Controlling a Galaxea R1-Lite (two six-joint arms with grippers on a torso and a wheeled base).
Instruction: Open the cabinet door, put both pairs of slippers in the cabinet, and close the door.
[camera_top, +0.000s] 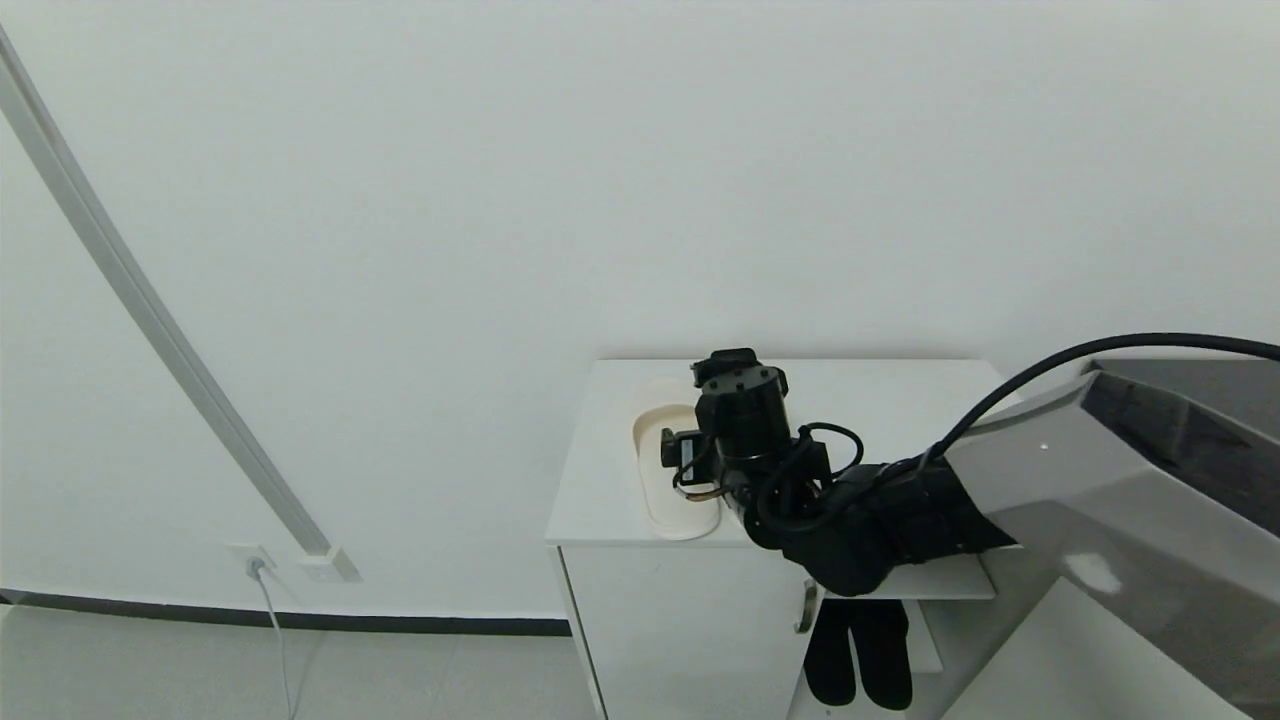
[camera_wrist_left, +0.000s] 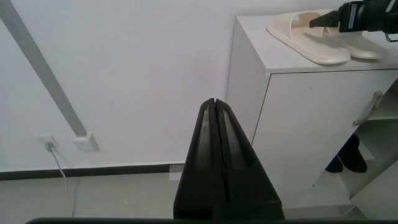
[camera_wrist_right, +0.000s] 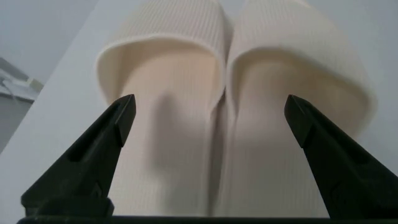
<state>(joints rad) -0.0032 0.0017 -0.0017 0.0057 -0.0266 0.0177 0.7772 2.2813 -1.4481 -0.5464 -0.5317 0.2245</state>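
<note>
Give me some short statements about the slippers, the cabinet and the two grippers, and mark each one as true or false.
1. The cream slippers lie on top of the cabinet. True.
2. The right gripper is shut on one slipper. False: it is open, with one finger on each side of the cream pair.
3. The black slippers are inside the cabinet. True.
4. The cabinet is fully closed. False: one side stands open, with the black pair in view.
5. The left gripper is open. False: it is shut and holds nothing.
</note>
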